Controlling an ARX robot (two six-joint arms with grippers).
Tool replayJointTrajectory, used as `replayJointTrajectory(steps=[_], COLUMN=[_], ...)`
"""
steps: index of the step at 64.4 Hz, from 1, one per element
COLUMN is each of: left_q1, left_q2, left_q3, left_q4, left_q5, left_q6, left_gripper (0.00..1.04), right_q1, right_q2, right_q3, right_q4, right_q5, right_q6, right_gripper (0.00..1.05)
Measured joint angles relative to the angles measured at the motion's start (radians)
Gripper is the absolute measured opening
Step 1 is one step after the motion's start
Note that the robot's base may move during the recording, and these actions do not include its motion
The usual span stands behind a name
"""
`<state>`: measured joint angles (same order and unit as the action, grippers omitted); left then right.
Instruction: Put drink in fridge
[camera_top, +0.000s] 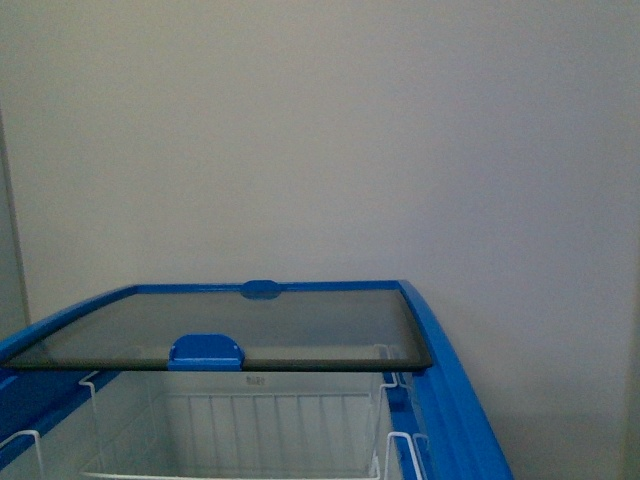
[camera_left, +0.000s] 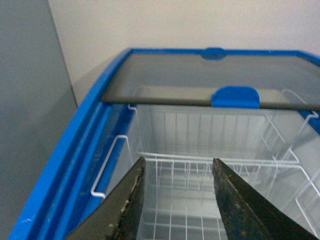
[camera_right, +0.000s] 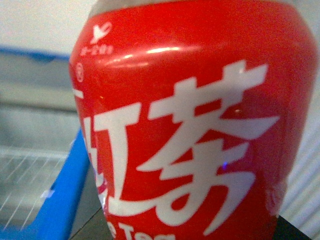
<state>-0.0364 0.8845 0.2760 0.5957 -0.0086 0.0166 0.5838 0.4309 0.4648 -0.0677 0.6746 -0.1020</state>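
While my left gripper (camera_left: 177, 162) hangs spread over the open fridge (camera_top: 455, 400), the drink (camera_right: 190, 125) is in my right one. My right gripper's hold? On the drink. Next, swing it over and lower it in.

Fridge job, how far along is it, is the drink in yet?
Not yet. Done: the fridge has its glass lid slid back, exposing the wire basket. In hand: the red drink fills the right wrist view, apparently carried. The left tool hangs open and empty over the opening. Left: lowering the drink inside.
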Motion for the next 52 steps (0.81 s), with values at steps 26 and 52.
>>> replayJointTrajectory(steps=[26,52], left_q1=[0.035,0.035], left_q2=[-0.24,-0.428], left_q3=[-0.174,-0.233], left_q4=[-0.057,-0.184], left_q5=[0.009,0.009], left_q6=[-0.011,-0.012], left_gripper=[0.03,0.03], right_q1=[-0.083,0.036], right_q2=[0.892,1.387], right_q3=[0.58,0.932], right_q4=[-0.036,-0.089], right_q5=[-0.425,-0.47], right_q6=[-0.7,-0.758], right_gripper=[0.36,0.36])
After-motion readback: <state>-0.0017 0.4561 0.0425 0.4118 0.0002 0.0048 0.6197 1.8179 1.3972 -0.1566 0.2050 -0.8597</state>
